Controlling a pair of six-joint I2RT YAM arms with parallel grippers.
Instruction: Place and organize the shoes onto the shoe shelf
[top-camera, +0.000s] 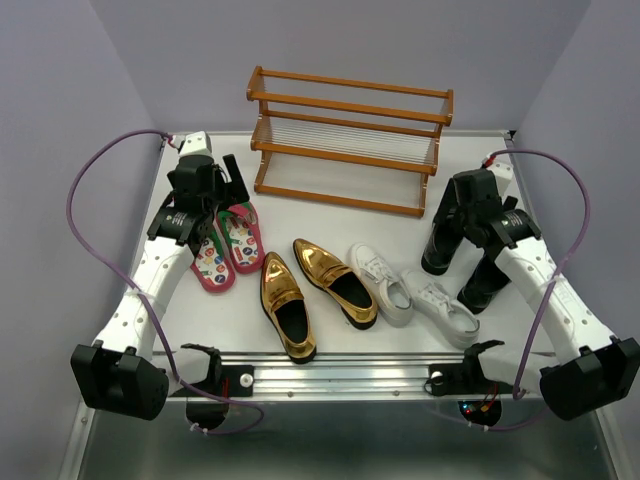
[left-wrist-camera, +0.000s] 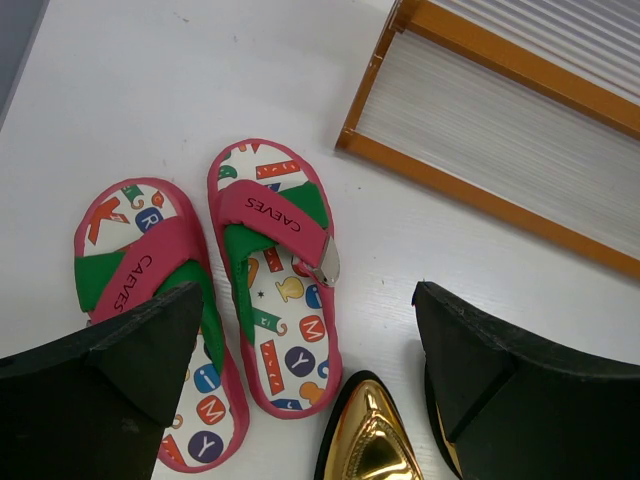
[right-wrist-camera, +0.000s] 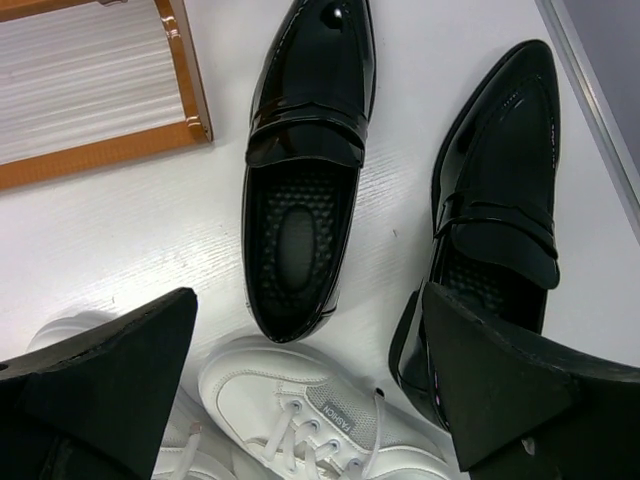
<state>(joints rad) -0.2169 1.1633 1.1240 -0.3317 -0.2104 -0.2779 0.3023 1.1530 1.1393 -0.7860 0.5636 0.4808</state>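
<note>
Table strip (top-camera: 330, 226) between shoe shelf (top-camera: 345, 156) and shoes (top-camera: 335, 282)

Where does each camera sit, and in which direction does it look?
Top external: above and behind the bases, looking down over the table and shoe shelf; left arm and right arm show.
Left wrist: above the pink flip-flops, facing down; left gripper's fingers show.
Right wrist: above the black loafers, facing down; right gripper's fingers show.
Shared: all three see the shelf.
</note>
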